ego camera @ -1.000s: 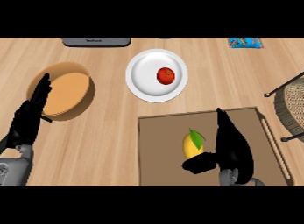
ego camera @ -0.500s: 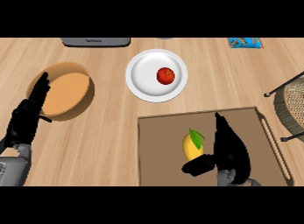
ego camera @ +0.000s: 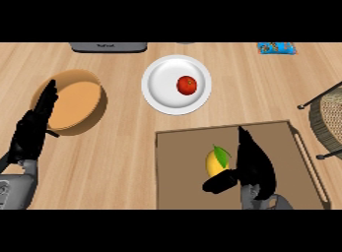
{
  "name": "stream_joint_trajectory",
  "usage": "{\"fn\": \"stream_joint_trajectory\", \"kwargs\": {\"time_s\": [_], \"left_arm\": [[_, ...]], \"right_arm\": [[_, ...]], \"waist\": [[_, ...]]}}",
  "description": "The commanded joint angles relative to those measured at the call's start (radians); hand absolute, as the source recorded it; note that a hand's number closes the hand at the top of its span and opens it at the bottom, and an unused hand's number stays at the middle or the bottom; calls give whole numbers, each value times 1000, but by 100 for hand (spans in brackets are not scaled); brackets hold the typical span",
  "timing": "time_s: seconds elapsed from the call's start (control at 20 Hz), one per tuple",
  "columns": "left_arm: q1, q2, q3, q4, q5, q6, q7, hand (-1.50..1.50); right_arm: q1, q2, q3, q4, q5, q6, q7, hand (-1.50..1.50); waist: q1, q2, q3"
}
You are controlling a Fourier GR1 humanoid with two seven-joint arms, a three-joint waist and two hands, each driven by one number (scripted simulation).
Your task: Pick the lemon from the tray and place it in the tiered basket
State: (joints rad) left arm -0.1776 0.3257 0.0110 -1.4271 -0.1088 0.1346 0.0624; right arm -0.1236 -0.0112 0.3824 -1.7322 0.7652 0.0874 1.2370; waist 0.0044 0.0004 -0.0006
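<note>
Closing in: my right hand (ego camera: 252, 165) has slid closer to the small yellow lemon (ego camera: 217, 161) on the brown rectangular tray (ego camera: 184, 147) since a second ago, thumb curling under, fingers straight, nothing gripped yet.

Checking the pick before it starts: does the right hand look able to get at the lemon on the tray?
Probably yes: the right hand is beside the lemon on the tray, nothing between them.

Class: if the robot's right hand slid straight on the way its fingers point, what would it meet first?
Probably the far rim of the brown tray; the right hand points up the view beside the yellow lemon, though height is unclear.
</note>
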Motion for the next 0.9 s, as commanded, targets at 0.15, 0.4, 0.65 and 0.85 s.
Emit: {"fn": "stream_joint_trajectory", "kwargs": {"time_s": [0.15,0.4,0.65,0.85], "left_arm": [[48,-25,-15,-33,-12,-7,-18,0],[80,-28,-5,-7,-18,-10,-75,0],[0,-26,13,18,-10,-22,-15,0],[20,-34,-1,3,-44,-11,-5,0]], "right_arm": [[-55,11,31,60,-48,-51,208,-150],[-59,11,-16,137,-109,-57,148,-150],[-122,10,69,271,-117,48,42,150],[-103,9,92,219,-82,-8,72,150]], "waist": [[3,-1,0],[1,0,0],[5,1,0],[-1,-1,1]]}}
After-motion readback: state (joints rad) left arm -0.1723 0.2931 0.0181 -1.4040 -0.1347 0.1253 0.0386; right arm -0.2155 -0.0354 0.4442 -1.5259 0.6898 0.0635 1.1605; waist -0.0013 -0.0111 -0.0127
